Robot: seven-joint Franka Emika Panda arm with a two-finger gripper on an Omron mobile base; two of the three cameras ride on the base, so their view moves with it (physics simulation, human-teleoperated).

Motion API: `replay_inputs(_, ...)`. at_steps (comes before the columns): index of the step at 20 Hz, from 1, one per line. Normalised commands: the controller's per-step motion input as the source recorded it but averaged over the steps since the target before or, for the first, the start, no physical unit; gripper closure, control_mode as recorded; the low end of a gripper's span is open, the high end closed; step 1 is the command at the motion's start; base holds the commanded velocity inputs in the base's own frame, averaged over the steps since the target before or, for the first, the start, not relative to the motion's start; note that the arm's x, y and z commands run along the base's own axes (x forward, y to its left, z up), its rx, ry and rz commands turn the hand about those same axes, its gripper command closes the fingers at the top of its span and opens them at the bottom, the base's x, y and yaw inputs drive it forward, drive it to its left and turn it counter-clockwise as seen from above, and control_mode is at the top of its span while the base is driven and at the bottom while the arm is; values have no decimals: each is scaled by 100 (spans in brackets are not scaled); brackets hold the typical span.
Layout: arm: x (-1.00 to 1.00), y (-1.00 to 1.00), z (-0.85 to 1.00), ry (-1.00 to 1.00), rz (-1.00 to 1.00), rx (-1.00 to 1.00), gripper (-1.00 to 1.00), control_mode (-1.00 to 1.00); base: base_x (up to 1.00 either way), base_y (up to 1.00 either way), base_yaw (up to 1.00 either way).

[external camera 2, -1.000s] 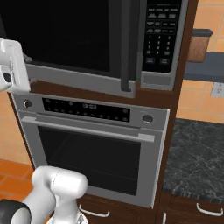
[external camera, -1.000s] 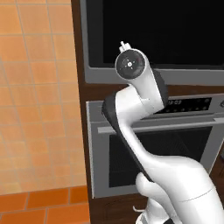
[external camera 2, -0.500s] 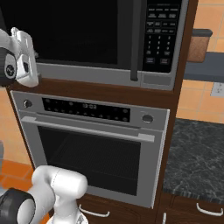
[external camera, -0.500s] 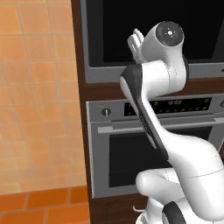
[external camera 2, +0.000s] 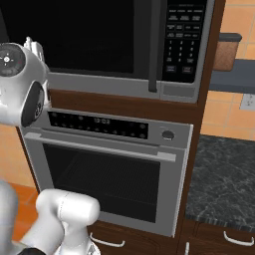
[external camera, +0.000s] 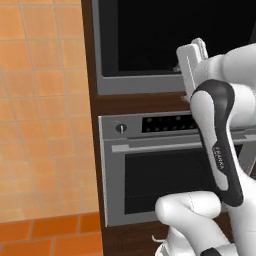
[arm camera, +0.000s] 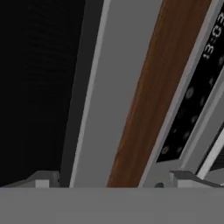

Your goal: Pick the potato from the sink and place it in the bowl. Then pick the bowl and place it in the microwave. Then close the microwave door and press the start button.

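My gripper (arm camera: 111,179) is up at the microwave's (external camera 2: 99,40) lower frame, jaws spread wide, nothing between them. In the hand view one fingertip (arm camera: 43,179) sits against the black door (arm camera: 35,87) glass, the other (arm camera: 186,178) over the oven (external camera 2: 109,169) panel; between them run the microwave's grey bottom frame and the brown wood strip that separates microwave from oven, all tilted by the roll of my hand. Oven clock digits show at the view's upper right edge. From the left base view, my hand (external camera: 192,62) is held close in front of the microwave door (external camera: 150,35), at its lower right part, just above the grey frame; whether it touches the glass I cannot tell. The door lies flush in its frame, shut. From the right base view, the microwave keypad (external camera 2: 182,40) is well to the right of my wrist, apart from the gripper, with the door handle (external camera 2: 153,50) between. Oven below, knob (external camera 2: 168,135) at the right of its panel, bar handle across. Dark counter (external camera 2: 224,174) at far right. Orange tiled wall (external camera: 40,110) at left.
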Motion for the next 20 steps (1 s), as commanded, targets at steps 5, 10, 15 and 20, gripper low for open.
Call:
replay_inputs(5, -100, -85, 0, -9, 3, 23, -100, -100, 0, 0, 0)
replay_inputs(10, -53, -100, 3, -1, -8, 20, -100, -100, 0, 0, 0)
replay_inputs(15, -14, -100, 0, 0, -15, 18, -100, -100, 0, 0, 0)
replay_inputs(20, 0, -100, 7, 0, -17, 16, -100, -100, 0, 0, 0)
